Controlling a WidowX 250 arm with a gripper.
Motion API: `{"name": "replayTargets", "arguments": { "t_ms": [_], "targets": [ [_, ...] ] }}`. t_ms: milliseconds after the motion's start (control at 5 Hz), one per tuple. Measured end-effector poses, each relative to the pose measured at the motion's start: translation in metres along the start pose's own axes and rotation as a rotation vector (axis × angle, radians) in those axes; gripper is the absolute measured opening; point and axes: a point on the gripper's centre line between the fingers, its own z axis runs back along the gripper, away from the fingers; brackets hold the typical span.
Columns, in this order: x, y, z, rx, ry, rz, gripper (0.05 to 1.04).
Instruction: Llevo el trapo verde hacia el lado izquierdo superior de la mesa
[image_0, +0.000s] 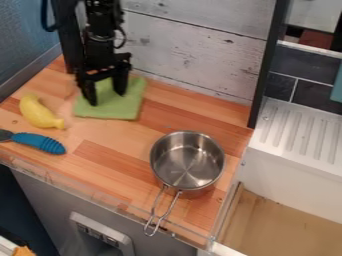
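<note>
Shiny metal pot (188, 162), matt green cloth (113, 106)

Illumination moderate, fairly even across wooden counter (100, 165). Metal pan (187, 165): pale streaked reflections on inner base, glints along rim. White ribbed surface (300, 131) at right reads bright, without harsh glare. Lower left, below counter edge: dark. Shadows on counter soft and weak. Light direction: cannot be determined.

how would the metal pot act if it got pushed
The pot should stay stiff, since its wall is metal. It looks empty and wide, so it would probably slide rather than tip. The long wire handle sticking out one side may make it swivel.
</note>
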Motion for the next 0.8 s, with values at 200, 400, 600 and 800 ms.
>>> {"name": "replayTargets", "arguments": {
  "t_ms": [200,400,600,800],
  "targets": [
    [0.023,0.007,-0.002,-0.009,0.043,0.080,1.001],
    [0.041,0.009,-0.003,-0.001,0.050,0.123,1.001],
    [0.044,0.009,-0.002,0.002,0.048,0.133,1.001],
    [0.041,0.010,-0.004,-0.008,0.040,0.130,1.001]
  ]
}}
